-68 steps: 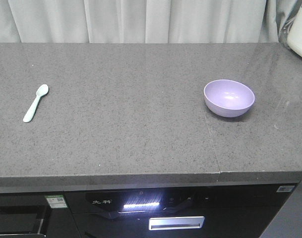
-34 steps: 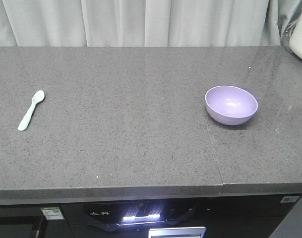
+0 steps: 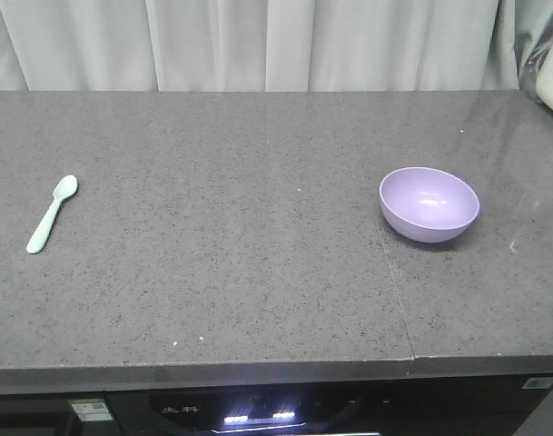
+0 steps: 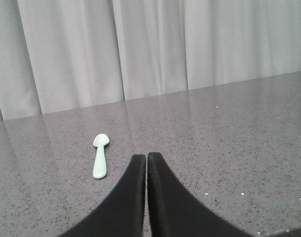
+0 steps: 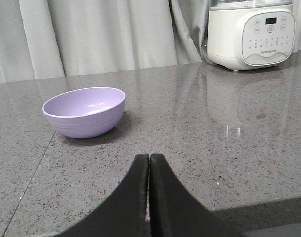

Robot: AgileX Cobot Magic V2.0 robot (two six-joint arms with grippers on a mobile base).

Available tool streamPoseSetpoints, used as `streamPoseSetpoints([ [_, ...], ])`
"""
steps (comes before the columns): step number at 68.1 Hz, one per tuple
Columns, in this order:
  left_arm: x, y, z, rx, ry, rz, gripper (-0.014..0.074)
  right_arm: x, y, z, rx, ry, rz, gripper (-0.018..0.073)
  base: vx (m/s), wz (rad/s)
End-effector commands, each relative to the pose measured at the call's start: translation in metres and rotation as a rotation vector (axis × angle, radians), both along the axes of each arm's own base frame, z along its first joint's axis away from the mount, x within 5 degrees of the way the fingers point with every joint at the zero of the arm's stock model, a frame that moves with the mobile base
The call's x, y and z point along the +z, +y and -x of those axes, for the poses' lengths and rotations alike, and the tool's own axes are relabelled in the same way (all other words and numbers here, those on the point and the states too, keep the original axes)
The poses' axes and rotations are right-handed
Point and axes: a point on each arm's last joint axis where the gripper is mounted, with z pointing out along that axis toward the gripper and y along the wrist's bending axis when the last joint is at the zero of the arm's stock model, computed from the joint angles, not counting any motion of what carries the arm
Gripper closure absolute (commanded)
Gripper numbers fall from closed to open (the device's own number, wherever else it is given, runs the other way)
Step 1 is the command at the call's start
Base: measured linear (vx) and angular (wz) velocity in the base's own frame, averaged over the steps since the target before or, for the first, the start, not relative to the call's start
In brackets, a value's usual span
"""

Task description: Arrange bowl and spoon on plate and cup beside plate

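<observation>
You are looking down at a dark grey speckled stone countertop (image 3: 240, 236) backed by pale grey curtains (image 3: 258, 45).

A small, glossy lavender-purple plastic bowl (image 3: 429, 203) sits upright at the right, just right of a seam in the stone. A short mint-green plastic spoon (image 3: 52, 213) lies flat far to the left, well apart from the bowl, with its head pointing away from you. No plate or cup shows in any view.

The left gripper (image 4: 147, 163) hangs above the counter, its black fingers pressed together and holding nothing; the spoon lies ahead of it, a little to its left. The right gripper (image 5: 149, 160) is likewise closed and empty, with the bowl ahead to its left. A white appliance with a control panel (image 5: 251, 32) stands far back on the right.

Expect the bowl to be light, rigid and slippery; pinch its rim wall, one finger inside and one outside. The spoon looks light and stiff and lies low on the stone; take it across its thick handle.

Against half a second ago, bowl and spoon sit lower in the front view, and the lit panel under the counter is nearly cut off. This looks like the camera shifting, not the objects.
</observation>
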Motion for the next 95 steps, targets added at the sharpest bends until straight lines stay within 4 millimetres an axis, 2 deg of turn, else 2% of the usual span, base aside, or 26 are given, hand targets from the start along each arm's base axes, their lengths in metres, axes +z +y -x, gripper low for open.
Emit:
streamPoseSetpoints([
  [1, -0.0048, -0.0012, -0.0022, -0.013, -0.021, 0.013, 0.0602, 0.0021, 0.0003, 0.0, 0.002, -0.069, 0.02, 0.0564, 0.04, 0.0],
  [95, -0.0048, -0.0012, -0.0022, -0.013, -0.021, 0.013, 0.0602, 0.0021, 0.0003, 0.0, 0.002, -0.069, 0.02, 0.0564, 0.03, 0.0],
])
